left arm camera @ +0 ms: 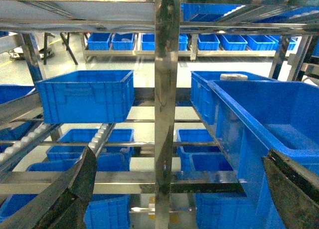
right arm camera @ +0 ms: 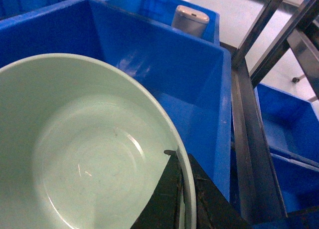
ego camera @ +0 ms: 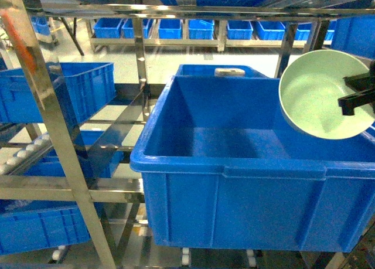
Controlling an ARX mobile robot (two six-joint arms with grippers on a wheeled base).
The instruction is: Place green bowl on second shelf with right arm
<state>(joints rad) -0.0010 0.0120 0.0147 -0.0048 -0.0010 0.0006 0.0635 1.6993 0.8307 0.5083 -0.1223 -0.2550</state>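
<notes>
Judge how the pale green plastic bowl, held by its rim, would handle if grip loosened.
The pale green plastic bowl looks smooth, so it might slip from the right gripper. It hangs tilted above the wide blue plastic crate, so it would probably drop in and rock.

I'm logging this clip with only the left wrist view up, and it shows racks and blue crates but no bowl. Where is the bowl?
Observer: The green bowl is held by the right hand, tilted, above the right end of the big blue crate on the second shelf.
Operator: Is the grip firm, or just resting?
Observer: In the right wrist view a black finger lies inside the rim, with another dark part outside it, so the rim is pinched.
Operator: Anything already in that crate?
Observer: The head view shows its floor bare. A small grey object sits in the smaller crate behind it.
</notes>
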